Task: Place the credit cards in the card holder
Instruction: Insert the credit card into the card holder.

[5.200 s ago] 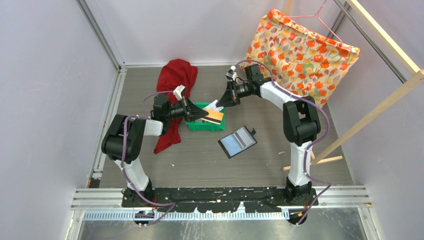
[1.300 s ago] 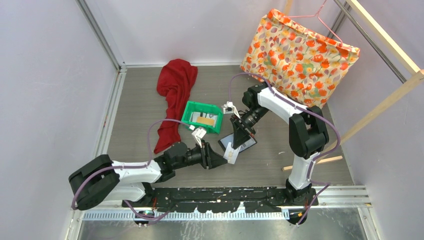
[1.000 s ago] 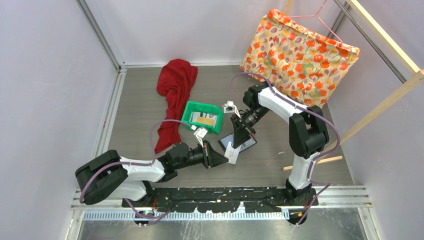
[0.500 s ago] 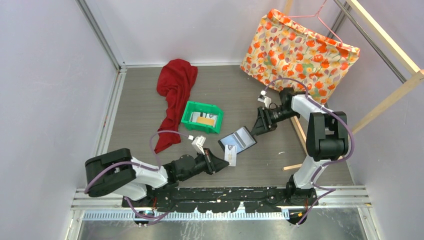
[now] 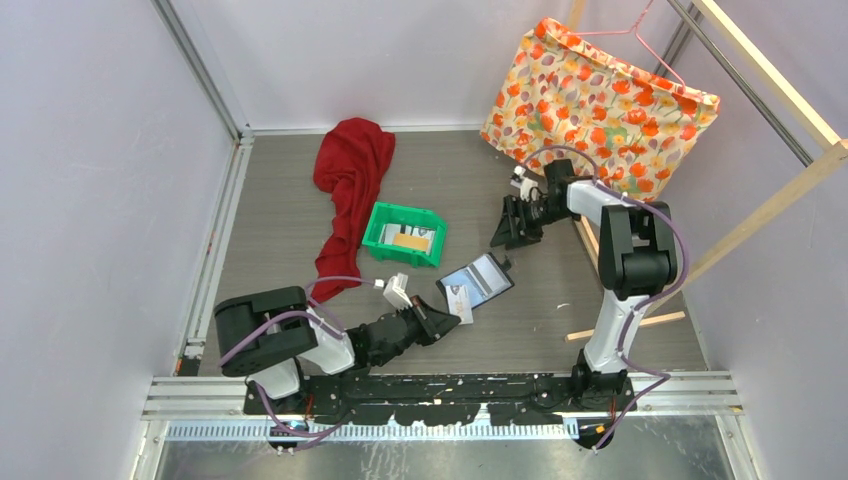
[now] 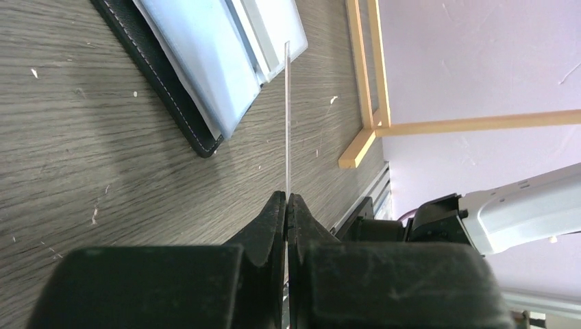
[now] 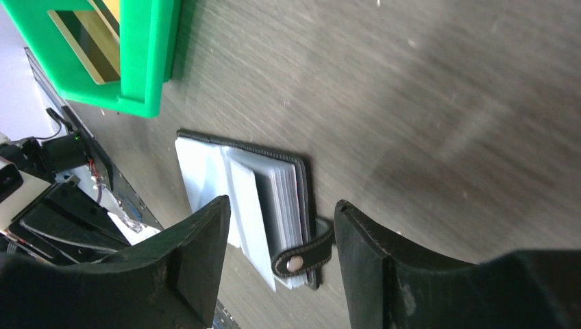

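The black card holder [image 5: 478, 281] lies open on the floor, pale pockets up [image 6: 205, 62], its snap tab toward the right wrist camera [image 7: 301, 257]. My left gripper [image 5: 442, 318] [image 6: 286, 199] is shut on a white credit card [image 5: 460, 303], seen edge-on [image 6: 287, 116]. The card's far end is at the corner of the pale pockets; whether it is inside one I cannot tell. My right gripper [image 5: 507, 228] [image 7: 279, 204] is open and empty, up and to the right of the holder. More credit cards, one orange [image 5: 409, 241] [image 7: 82, 48], lie in the green bin.
The green bin [image 5: 392, 214] [image 7: 147, 62] stands left of the holder. A red cloth [image 5: 350, 170] lies at the back left, and a floral bag [image 5: 600, 100] hangs at the back right. A wooden frame's foot [image 5: 625, 323] [image 6: 363, 137] rests on the floor at the right.
My right gripper has opened, let go and pulled back to the right, away from the card holder. My left arm has folded back toward its base, still gripping the white card at the holder's near edge.
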